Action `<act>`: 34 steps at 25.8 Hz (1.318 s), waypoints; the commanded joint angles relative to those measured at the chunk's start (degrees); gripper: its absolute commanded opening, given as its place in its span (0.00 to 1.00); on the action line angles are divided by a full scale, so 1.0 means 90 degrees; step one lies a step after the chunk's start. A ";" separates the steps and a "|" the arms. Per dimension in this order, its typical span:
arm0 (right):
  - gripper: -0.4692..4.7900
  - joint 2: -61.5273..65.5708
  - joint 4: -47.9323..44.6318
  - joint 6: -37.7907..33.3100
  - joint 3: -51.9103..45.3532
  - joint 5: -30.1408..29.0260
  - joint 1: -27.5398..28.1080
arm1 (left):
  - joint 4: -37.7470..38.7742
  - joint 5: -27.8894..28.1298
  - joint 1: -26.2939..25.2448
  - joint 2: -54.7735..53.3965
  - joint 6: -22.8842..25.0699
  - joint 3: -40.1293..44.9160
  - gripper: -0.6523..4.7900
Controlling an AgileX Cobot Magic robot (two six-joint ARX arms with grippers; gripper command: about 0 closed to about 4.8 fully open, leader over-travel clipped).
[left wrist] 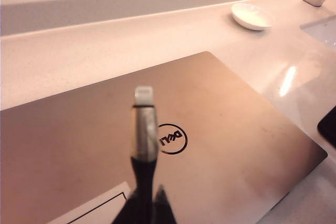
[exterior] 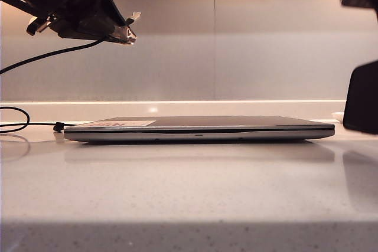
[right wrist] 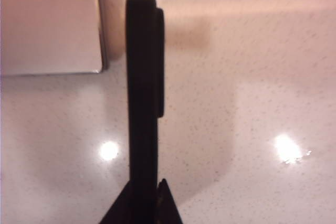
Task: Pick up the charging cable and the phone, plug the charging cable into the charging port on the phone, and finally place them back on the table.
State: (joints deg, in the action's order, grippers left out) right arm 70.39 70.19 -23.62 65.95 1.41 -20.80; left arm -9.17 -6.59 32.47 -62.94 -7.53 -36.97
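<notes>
charging cable is pinched in the left gripper above the laptop, plug tip outward, and the phone is clamped edge-on in the right gripper over the table. the port, unseen here, should be lined up squarely with the tip before any push is given. one cable, one phone, one laptop and one dish are counted.

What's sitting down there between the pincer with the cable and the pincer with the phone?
Exterior view: the long silver laptop lies on the table between the left pincer and right pincer's black phone.
</notes>
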 commanded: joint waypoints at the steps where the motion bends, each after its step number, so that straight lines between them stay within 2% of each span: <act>1: 0.08 0.0238 0.0073 0.0007 0.0046 0.0000 -0.0056 | -0.0080 -0.0010 -0.0005 0.0017 0.0005 -0.0022 0.11; 6: 0.08 0.0333 0.0058 0.0010 0.0046 -0.0002 -0.0053 | -0.0080 -0.0010 -0.0005 0.0017 0.0005 -0.0022 0.11; 11: 0.20 0.0335 0.0070 0.0010 0.0046 -0.0007 -0.0053 | -0.0083 -0.0010 -0.0005 0.0017 0.0005 -0.0022 0.11; 15: 0.20 0.0345 0.0078 0.0012 0.0044 -0.0010 -0.0053 | -0.0083 -0.0010 -0.0005 0.0017 0.0005 -0.0022 0.11; 18: 0.27 0.0415 0.0095 0.0015 0.0044 -0.0032 -0.0053 | -0.0083 -0.0010 -0.0005 0.0017 0.0005 -0.0022 0.11; 34: 0.27 0.1127 0.0177 0.0175 0.0002 -0.0209 -0.0053 | -0.0080 -0.0010 -0.0005 0.0017 0.0005 -0.0022 0.11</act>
State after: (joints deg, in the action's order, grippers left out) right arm 80.47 71.68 -22.59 65.93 0.54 -21.23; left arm -9.17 -6.59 32.47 -62.94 -7.53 -36.97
